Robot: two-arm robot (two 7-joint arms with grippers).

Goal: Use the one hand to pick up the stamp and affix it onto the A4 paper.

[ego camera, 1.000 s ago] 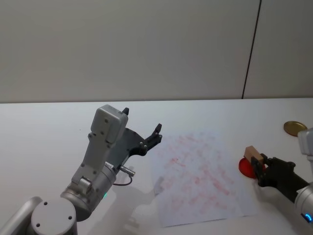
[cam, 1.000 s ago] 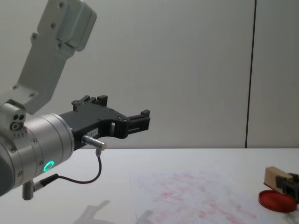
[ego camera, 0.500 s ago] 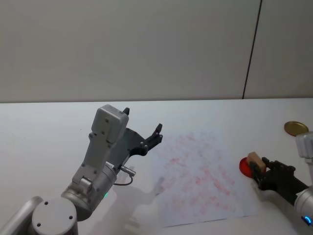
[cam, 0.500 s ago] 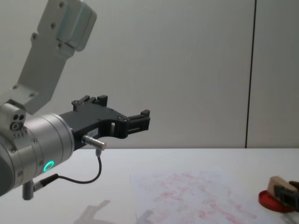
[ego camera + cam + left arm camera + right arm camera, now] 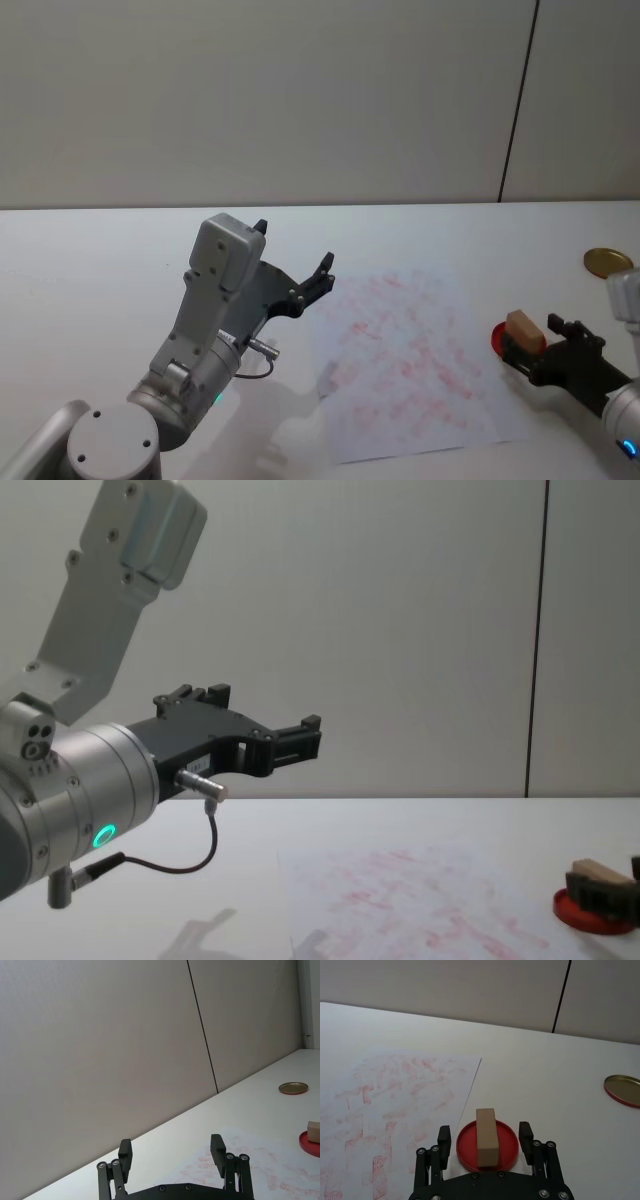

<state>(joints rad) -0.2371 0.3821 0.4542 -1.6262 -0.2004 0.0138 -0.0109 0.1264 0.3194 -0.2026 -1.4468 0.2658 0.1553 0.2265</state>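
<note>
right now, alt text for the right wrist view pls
A tan wooden stamp block lies on a round red ink pad between the open black right gripper fingers. A red-smudged white paper sheet lies beside it on the white table.

You see a white table (image 5: 120, 250). On it lies the A4 paper (image 5: 405, 365), flat and covered with red prints. Just beside its right edge lies a round red ink pad (image 5: 485, 1146). A gold lid (image 5: 604, 261) rests farther back, well apart.
</note>
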